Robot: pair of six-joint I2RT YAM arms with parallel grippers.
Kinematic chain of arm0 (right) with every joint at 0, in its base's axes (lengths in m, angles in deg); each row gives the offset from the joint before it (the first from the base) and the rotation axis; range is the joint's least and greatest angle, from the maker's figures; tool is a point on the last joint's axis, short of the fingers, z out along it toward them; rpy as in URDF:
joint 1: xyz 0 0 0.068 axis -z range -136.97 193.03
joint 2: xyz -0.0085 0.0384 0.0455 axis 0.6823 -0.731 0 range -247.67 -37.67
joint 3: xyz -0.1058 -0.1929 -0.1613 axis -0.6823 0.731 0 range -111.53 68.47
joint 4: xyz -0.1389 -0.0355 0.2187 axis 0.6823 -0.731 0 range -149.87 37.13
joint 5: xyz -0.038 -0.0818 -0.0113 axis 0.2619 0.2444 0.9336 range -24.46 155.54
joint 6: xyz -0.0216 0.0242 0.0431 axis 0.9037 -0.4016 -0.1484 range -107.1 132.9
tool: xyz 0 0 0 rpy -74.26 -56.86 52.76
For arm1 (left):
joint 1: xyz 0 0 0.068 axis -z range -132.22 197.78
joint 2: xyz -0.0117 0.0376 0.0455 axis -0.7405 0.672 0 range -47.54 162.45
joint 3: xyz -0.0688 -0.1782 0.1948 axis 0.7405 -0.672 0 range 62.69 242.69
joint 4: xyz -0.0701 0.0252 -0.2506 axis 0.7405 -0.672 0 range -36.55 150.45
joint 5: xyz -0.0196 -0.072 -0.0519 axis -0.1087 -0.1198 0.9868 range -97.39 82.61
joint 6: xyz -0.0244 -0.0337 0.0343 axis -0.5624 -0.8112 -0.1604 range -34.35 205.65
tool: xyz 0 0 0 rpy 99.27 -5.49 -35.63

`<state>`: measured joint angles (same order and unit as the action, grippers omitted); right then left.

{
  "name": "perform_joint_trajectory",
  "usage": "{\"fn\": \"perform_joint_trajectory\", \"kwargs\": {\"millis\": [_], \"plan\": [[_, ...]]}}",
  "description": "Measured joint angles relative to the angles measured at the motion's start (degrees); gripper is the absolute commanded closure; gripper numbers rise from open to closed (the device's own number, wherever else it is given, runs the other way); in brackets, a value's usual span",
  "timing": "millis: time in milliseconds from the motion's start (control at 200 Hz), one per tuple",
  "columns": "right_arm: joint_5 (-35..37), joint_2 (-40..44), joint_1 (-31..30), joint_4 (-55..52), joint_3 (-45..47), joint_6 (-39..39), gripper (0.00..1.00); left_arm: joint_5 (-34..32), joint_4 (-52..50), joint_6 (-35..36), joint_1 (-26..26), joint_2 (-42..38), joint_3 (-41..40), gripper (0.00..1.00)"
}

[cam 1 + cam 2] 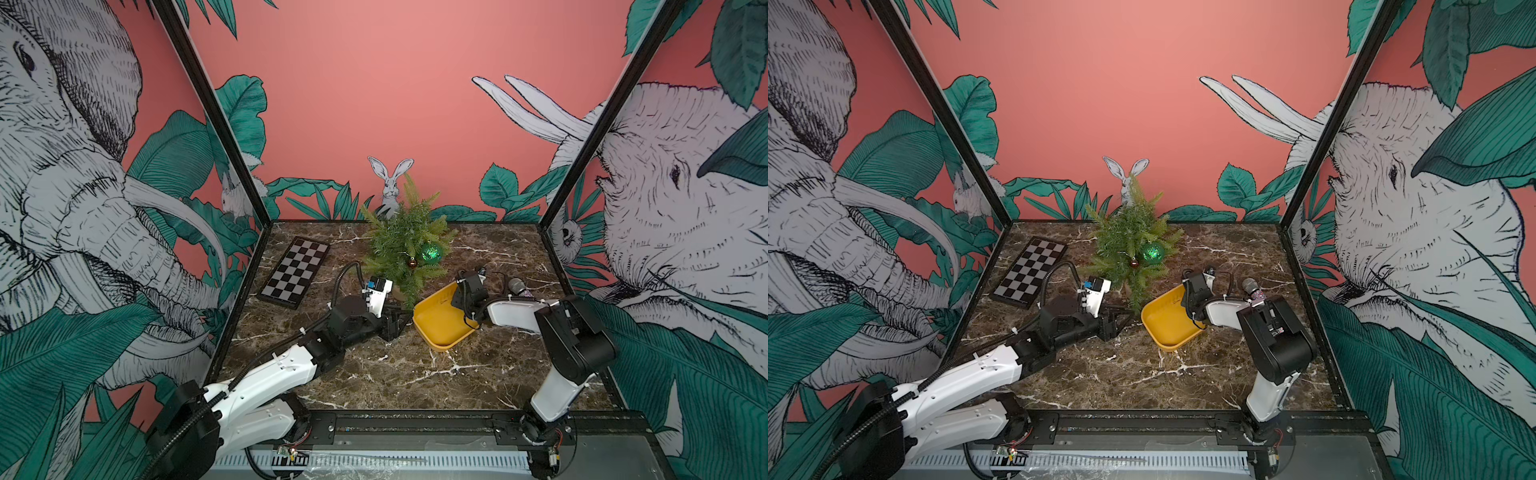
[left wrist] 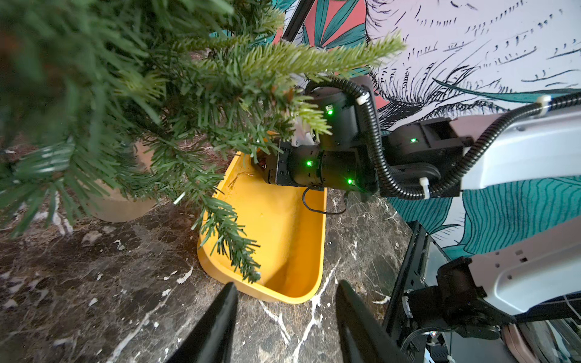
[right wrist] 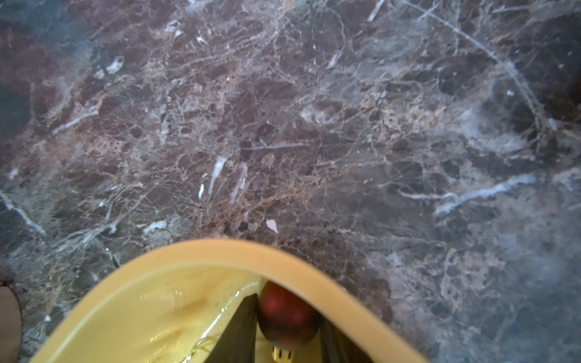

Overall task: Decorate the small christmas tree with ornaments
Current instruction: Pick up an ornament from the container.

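**Tabletop scene, both top views and both wrist views.** The small artificial green fir tree [image 1: 405,232] [image 1: 1129,232] stands upright in its tan pot [image 2: 119,204]. It is at the far middle of the dark brown marble-patterned tabletop [image 1: 374,374], near the back wall.

Two ornaments hang among the tree's lower front branches. One is the glittery green ball [image 1: 431,252] [image 1: 1152,252]. Just beside it, toward the left arm's side, is a small glossy dark red hanging ball [image 1: 412,263] [image 1: 1134,262].

The yellow rounded plastic tray [image 1: 436,328] [image 1: 1167,332] [image 2: 283,235] lies just beside the pot on the right arm's side. One low branch overhangs its edge.

The right gripper [image 3: 287,309] reaches down into the tray's far corner. In the right wrist view its black fingers [image 3: 242,333] stand on opposite sides of a second small dark red ball [image 3: 283,301]. This ball sits close under the tray's curved rim [image 3: 251,251], and the gripper is closing on it. Whether the ball rests on the tray floor cannot be told.

The left gripper [image 2: 287,284] [image 1: 392,322] hangs well above the tabletop between the pot and the tray, pointing at the tray's near wall. Its fingers [image 2: 220,314] stand apart with nothing between them, so it is open and empty.

A flat black-and-silver chequered board [image 1: 295,272] lies at the far left, apart from the tree. A grey mesh-headed microphone [image 1: 517,286] lies beyond the right arm and is partly hidden by it.
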<state>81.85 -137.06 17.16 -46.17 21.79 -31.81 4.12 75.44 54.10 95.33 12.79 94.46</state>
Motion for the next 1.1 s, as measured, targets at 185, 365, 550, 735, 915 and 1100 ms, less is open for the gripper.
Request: {"fn": "perform_joint_trajectory", "kwargs": {"millis": [185, 365, 550, 735, 915, 1100], "plan": [[0.0, 0.0, 0.0, 0.3, 0.0, 0.4, 0.73, 0.0, 0.2, -0.1, 0.0, 0.1, 0.0, 0.48], [0.0, 1.2, 0.0, 0.7, 0.8, 1.3, 0.75, 0.0, 0.4, -0.2, 0.0, 0.1, -0.3, 0.48], [-0.7, 6.2, -0.3, 1.3, 3.1, 2.8, 0.75, -0.2, 0.4, -0.2, 0.0, -0.1, -0.5, 0.48], [-3.5, 17.5, -1.1, 1.2, 7.2, 4.4, 0.75, -0.5, 0.1, 0.0, 0.0, -1.9, -0.4, 0.48], [-8.7, 29.5, -1.6, -3.0, 8.7, 7.1, 0.75, -0.5, -0.3, 0.7, 0.0, -3.1, 0.1, 0.48], [-13.7, 40.4, -2.7, -11.0, 7.6, 10.6, 0.74, -0.1, -0.6, 1.3, 0.0, -3.1, 1.6, 0.48]]}}
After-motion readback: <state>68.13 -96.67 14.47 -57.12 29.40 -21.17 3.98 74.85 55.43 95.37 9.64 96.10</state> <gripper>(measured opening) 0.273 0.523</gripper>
